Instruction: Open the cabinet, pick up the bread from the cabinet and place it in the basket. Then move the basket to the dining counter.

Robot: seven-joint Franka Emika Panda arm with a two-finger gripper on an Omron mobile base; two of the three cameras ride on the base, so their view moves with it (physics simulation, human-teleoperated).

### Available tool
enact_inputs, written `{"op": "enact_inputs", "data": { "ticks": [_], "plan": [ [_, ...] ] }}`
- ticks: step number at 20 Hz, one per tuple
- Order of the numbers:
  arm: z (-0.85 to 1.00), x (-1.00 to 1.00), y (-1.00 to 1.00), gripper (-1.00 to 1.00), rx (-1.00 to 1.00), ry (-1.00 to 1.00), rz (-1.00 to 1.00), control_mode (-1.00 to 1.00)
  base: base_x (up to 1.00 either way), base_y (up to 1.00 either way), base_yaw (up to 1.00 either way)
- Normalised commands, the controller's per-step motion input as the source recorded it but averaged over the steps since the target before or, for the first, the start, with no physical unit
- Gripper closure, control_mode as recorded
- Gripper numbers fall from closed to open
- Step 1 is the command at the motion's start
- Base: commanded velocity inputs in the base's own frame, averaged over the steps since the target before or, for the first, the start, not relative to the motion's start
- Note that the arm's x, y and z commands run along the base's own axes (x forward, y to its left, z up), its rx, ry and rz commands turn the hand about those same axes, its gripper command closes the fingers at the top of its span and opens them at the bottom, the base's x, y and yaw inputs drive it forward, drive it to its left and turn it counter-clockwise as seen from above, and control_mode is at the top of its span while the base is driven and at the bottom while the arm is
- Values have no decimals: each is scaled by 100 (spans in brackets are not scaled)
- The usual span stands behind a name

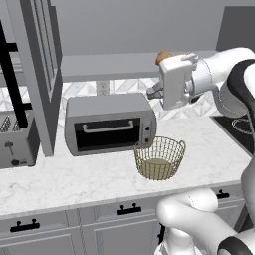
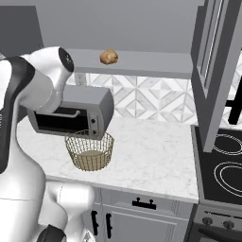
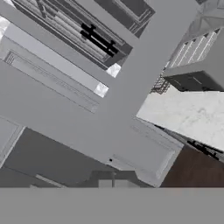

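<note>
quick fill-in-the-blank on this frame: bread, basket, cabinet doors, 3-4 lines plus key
1. The bread sits on the open cabinet's ____.
2. The basket stands on the counter right in front of the toaster ____.
3. The basket holds ____ bread.
4. The cabinet doors stand ____.

Missing words: shelf; oven; no; open

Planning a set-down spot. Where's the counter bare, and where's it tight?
Bare: marble counter between the basket and the stovetop, and its front strip below the toaster oven. Tight: basket sits right against the toaster oven's front corner; toaster crowds the far left under the open cabinet door.
</note>
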Motion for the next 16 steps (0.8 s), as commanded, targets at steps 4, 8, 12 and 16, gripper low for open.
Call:
{"op": "enact_inputs", "data": {
  "ticks": [4,8,12,16],
  "plan": [
    [0,10,-59,100,-47,-40,-33,-100,0,0,0],
    [-6,32,-55,100,-40,-38,-37,-100,0,0,0],
    [1,37,-54,100,-24,-27,-41,-100,0,0,0],
    [20,33,-70,-100,-9,-3,-40,-100,0,0,0]
  ]
}}
